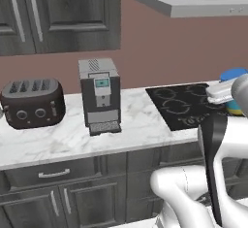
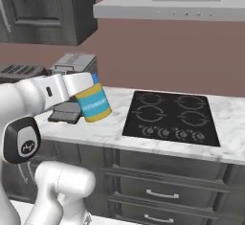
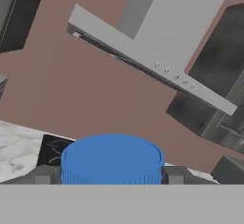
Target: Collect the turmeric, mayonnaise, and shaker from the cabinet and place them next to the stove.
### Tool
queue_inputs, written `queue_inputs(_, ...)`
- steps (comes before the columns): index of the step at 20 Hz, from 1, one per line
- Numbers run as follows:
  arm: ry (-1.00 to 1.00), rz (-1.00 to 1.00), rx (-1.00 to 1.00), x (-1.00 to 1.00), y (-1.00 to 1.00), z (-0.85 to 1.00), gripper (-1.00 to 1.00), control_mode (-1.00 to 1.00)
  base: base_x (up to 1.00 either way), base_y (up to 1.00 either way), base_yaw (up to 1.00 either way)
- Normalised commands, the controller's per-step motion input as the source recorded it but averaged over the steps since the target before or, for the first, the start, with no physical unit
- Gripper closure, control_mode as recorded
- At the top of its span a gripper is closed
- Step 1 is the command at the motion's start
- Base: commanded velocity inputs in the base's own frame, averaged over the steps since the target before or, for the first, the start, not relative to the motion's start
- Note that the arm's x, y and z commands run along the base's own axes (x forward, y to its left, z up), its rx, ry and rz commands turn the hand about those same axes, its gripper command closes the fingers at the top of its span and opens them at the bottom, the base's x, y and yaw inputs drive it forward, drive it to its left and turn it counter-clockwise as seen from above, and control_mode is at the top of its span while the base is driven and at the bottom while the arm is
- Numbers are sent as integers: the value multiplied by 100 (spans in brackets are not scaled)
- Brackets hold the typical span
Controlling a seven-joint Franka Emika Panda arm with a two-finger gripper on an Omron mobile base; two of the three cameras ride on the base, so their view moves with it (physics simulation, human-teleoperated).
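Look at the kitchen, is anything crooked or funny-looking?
Only the mayonnaise jar: it hangs tilted in the air left of the stove, pinched in the gripper, not standing on the counter. The toaster and coffee machine stand straight. Nothing is spilled or broken.

Veined marble counter [image 2: 110, 128], dark wood-grain cabinet [image 1: 58, 13], ribbed mayonnaise [image 3: 112, 160] lid.

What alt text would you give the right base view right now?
The white arm's gripper holds the blue-lidded mayonnaise tilted above the marble counter, just left of the black stove. A grey range hood hangs above; a coffee machine stands behind the arm.
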Motion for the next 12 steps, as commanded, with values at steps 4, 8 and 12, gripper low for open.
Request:
queue_inputs(4, 0, 0, 0, 0, 0, 0, 100, 100, 50, -54, 0)
queue_inputs(8, 0, 0, 0, 0, 0, 0, 100, 100, 49, -54, 0)
queue_inputs(12, 0, 0, 0, 0, 0, 0, 100, 100, 40, -65, 0)
